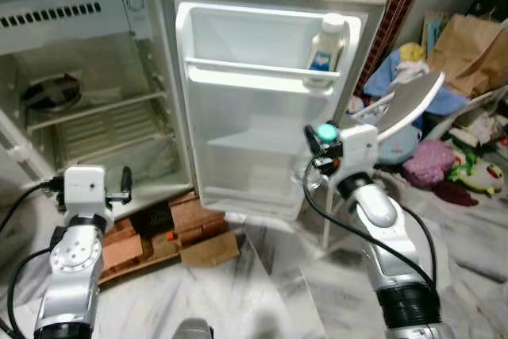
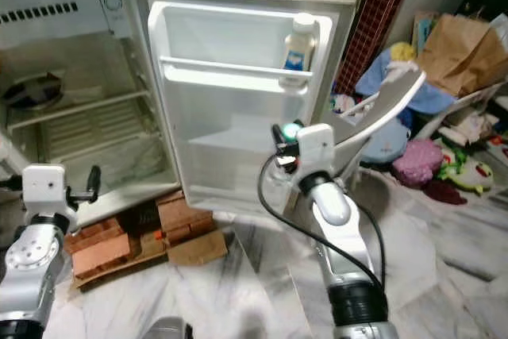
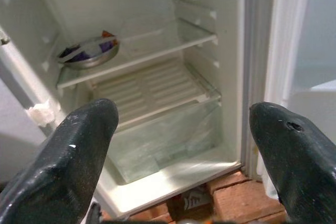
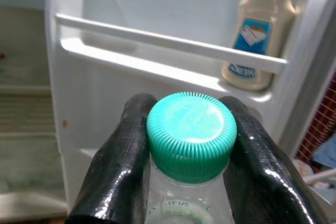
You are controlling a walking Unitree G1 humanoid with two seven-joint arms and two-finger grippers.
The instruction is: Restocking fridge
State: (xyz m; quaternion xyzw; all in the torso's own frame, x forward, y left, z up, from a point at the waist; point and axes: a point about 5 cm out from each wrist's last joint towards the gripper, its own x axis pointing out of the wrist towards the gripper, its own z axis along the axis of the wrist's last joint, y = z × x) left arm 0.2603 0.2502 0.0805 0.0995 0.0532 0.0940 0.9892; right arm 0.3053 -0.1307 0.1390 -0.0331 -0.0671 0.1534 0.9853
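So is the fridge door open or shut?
Open. The fridge door swings wide, showing its inner shelf with a white bottle.

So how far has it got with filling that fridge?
Early on, it seems. The fridge door stands open, and a cream bottle with a blue label already sits on its top shelf. The right tool is shut on a clear bottle with a green cap in front of the door, not yet shelved. The left tool is open before the main compartment, where a metal bowl sits.
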